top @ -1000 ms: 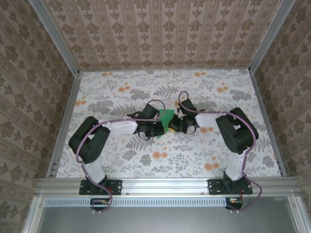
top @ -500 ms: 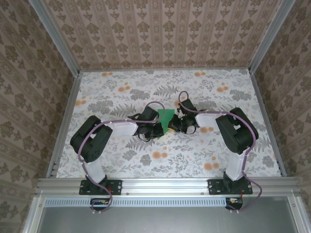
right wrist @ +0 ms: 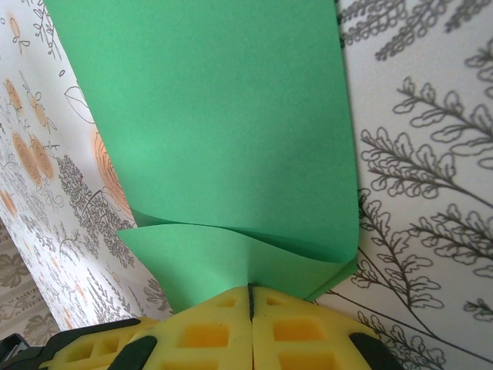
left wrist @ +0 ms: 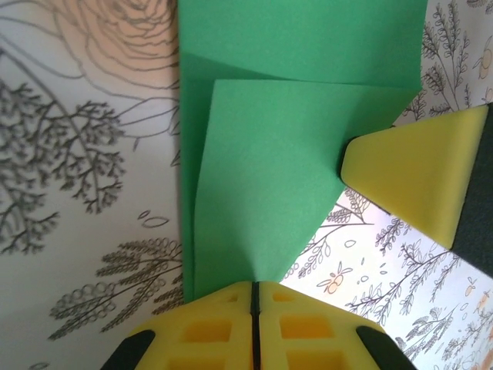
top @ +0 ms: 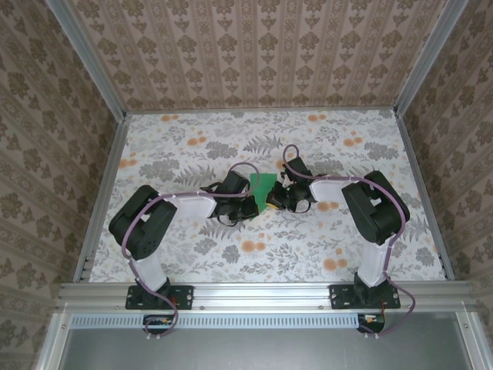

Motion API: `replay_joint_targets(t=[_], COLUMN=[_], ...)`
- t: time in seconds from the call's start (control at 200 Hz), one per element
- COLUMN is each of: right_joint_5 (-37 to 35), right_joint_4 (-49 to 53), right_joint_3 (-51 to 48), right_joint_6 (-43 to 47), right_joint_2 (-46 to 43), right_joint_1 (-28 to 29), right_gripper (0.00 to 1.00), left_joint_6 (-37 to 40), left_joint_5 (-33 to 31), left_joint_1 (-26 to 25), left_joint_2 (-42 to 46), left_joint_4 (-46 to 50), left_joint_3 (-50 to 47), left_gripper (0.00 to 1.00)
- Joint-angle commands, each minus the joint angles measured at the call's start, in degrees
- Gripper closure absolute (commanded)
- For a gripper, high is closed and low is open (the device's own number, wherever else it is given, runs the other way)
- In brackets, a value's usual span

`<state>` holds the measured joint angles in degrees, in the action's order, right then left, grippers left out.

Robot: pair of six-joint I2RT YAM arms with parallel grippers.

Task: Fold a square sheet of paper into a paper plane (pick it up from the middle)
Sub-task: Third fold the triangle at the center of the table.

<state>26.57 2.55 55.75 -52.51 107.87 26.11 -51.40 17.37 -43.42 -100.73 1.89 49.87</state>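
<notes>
Fingers of the left gripper (left wrist: pixel 253 291) are nearly shut on a folded flap of the square sheet of paper (left wrist: pixel 269 154) at bottom centre; the right gripper (right wrist: pixel 250 293) clamps its curled edge, mid-frame over the table (top: pixel 347 247).

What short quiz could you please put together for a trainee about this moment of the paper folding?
1. True or false: the green paper is a flat, unfolded sheet.
2. What do the right fingers pinch? A) a doubled-over part of the paper B) a cable C) nothing
3. Fill in: the left fingers are ___ on the paper's narrow end.

Key: 1 false, a flap is folded over; 2 A; 3 nearly shut.
</notes>
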Motion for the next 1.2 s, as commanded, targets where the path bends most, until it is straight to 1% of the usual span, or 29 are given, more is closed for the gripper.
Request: replay_joint_targets(t=[0.0, 0.145, 0.25, 0.555, 0.77, 0.935, 1.07, 1.12, 1.195], right_joint_5=[-6.7, -6.7, -6.6, -6.6, -6.5, -6.6, -6.6, -6.6, -6.6], right_joint_4=[6.5, 6.6, 6.5, 6.4, 6.4, 6.5, 6.5, 6.5, 6.5], right_joint_3=[-2.3, -2.4, -2.4, -2.6, -2.7, -2.7, -2.7, -2.7, -2.7], right_joint_6=[0.6, 0.6, 0.6, 0.7, 0.9, 0.9, 0.9, 0.9, 0.8], right_joint_2=[4.5, 4.4, 4.6, 4.6, 4.7, 4.6, 4.8, 4.6, 4.6], right_joint_1=[-0.5, -0.5, -0.6, -0.6, -0.6, -0.6, -0.6, -0.6, -0.6], right_gripper=[0.94, 0.94, 0.94, 0.94, 0.94, 0.94, 0.94, 0.94, 0.94], left_joint_6=[1.5, 2.0, 2.3, 1.9, 1.0, -1.3, -7.6, -7.7, -5.8], left_joint_5=[-2.0, 2.1, 3.8, -0.3, -0.2, 3.1, 11.4, 12.0, 11.0], left_joint_1=[0.7, -0.5, -1.5, -1.2, 0.1, 1.4, 4.5, 4.6, 4.2], left_joint_2=[2.1, 4.6, 4.2, 1.2, 0.8, 1.1, 1.9, 2.6, 3.5], left_joint_4=[6.3, 2.6, 2.1, 5.6, 2.9, -1.9, -16.6, -16.8, -13.4], left_joint_3=[-2.5, -1.3, 0.3, 0.3, -2.8, -6.0, -8.9, -7.9, -6.0], left_gripper=[0.9, 0.88, 0.87, 0.89, 0.89, 0.9, 0.89, 0.89, 0.89])
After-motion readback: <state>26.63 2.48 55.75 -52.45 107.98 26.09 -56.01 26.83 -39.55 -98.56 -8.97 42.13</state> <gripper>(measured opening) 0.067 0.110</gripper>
